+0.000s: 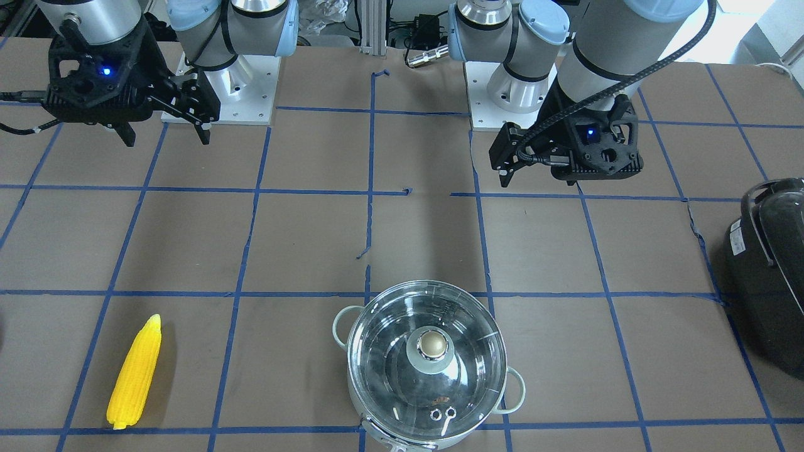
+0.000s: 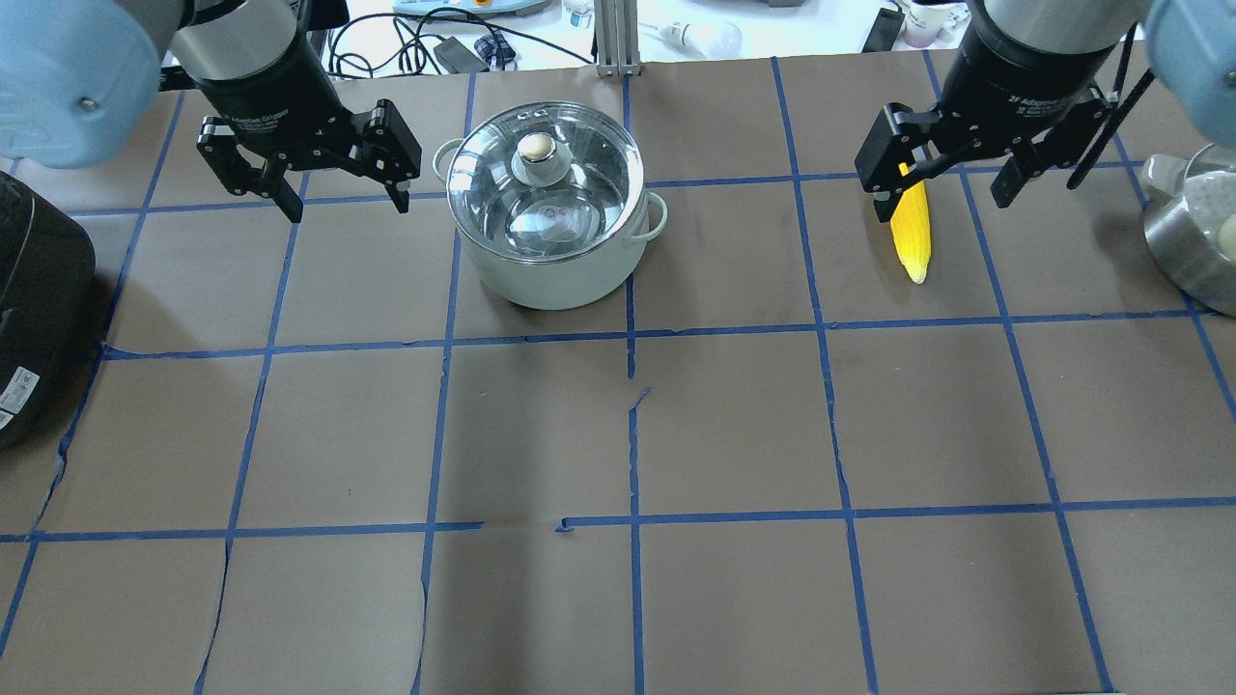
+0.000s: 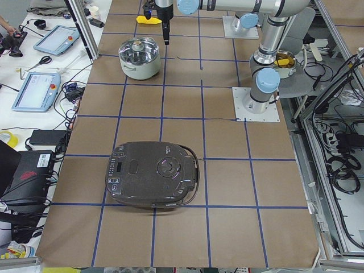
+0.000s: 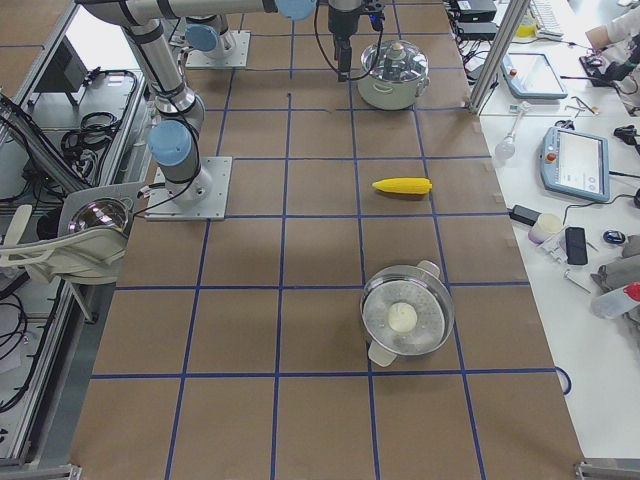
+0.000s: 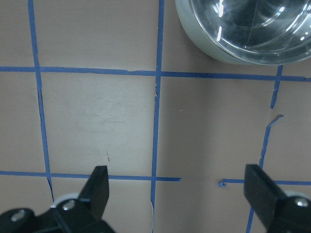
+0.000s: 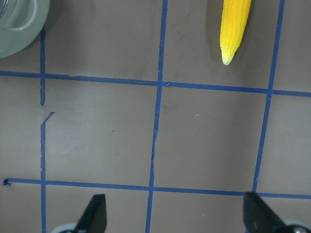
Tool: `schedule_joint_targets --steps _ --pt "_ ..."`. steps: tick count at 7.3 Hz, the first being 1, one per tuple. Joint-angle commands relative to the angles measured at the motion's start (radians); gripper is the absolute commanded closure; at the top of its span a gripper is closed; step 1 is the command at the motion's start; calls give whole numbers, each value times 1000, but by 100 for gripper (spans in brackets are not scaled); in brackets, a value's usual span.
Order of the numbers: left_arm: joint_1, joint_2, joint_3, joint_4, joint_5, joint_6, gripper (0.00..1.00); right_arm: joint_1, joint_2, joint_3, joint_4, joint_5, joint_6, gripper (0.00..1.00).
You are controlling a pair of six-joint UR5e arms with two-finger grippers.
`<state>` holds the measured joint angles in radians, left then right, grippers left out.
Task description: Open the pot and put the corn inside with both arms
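Observation:
The steel pot stands at the far middle of the table with its glass lid on and the brass knob on top; it also shows in the front view. The yellow corn lies flat on the table to its right, but to its left in the front view. My left gripper hovers open and empty just left of the pot, whose edge shows in the left wrist view. My right gripper hovers open and empty above bare table.
A large black appliance sits at the table's left edge. A second steel pot with a white insert sits at the right edge. Blue tape lines grid the brown table.

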<state>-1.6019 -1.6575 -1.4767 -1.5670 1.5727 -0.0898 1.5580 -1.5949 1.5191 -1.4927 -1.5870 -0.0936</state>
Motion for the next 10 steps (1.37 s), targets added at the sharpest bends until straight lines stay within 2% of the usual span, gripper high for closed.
schedule_joint_targets --steps 1,3,5,6,7,8,9,10 --pt "3 -10 -14 86 -2 -4 0 -1 1 0 -1 1 0 0" --pt "-1 -91 15 154 0 -16 0 -10 16 3 -4 -21 0 0" --pt "-30 -215 126 168 -13 -117 0 -27 36 3 -32 -27 -6 0" --pt "-68 -296 200 170 -13 -180 0 -50 62 10 -137 -36 -6 0" --pt "-110 -368 272 170 -11 -188 0 -59 91 44 -161 -27 -6 0" --pt "-131 -443 347 177 -13 -186 0 -64 127 53 -243 -27 -17 0" --pt "-150 -494 380 183 -13 -173 0 -73 201 55 -329 -39 -17 0" --pt "-154 -513 378 183 -11 -162 0 -93 263 56 -340 -34 -11 0"
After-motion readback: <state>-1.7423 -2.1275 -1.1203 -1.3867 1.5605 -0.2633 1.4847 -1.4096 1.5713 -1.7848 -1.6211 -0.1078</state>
